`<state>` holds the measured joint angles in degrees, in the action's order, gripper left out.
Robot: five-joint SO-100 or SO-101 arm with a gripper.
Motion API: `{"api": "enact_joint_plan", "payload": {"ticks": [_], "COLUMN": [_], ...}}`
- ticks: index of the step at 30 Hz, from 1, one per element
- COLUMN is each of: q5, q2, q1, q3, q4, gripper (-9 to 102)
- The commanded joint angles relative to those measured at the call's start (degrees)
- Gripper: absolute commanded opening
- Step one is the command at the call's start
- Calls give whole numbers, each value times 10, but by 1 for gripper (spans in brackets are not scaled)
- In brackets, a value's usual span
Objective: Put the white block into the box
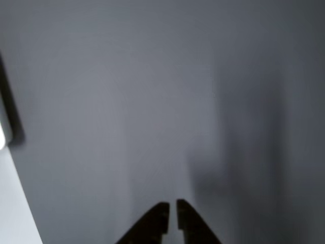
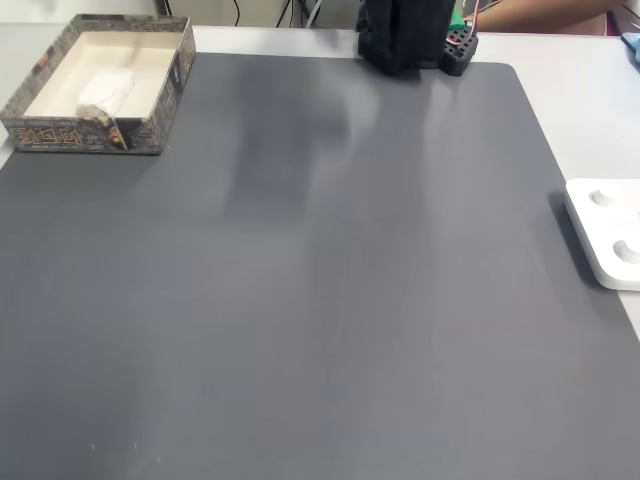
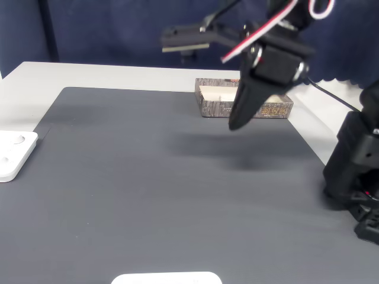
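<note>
Grey mat [image 2: 330, 300] covers the desk; above it hangs the tool [image 3: 235, 123], its 2 fingertips [image 1: 158, 213] nearly together and holding nothing. At the mat's far corner, the white block [image 2: 106, 88] lies inside the box [image 2: 60, 132].

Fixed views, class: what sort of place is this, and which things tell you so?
Probably a tabletop robot workbench in a lab or hobby room: a large grey mat covers a white table, the gripper hangs above it, and dark blue curtains hang behind.
</note>
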<state>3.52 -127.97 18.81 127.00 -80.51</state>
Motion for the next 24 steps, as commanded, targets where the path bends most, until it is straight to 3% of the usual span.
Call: {"api": "enact_joint_plan", "payload": {"ticks": [1,4,8,24], "q5": [-64,-126,-134,-132], "q2": [-75,-120,-170,-433], "q1": [-64,-103,-109,-108], "q3": [93,172,238,425], "q4": [64,101,137,133], "gripper": [-2,-2,-2,-2]}}
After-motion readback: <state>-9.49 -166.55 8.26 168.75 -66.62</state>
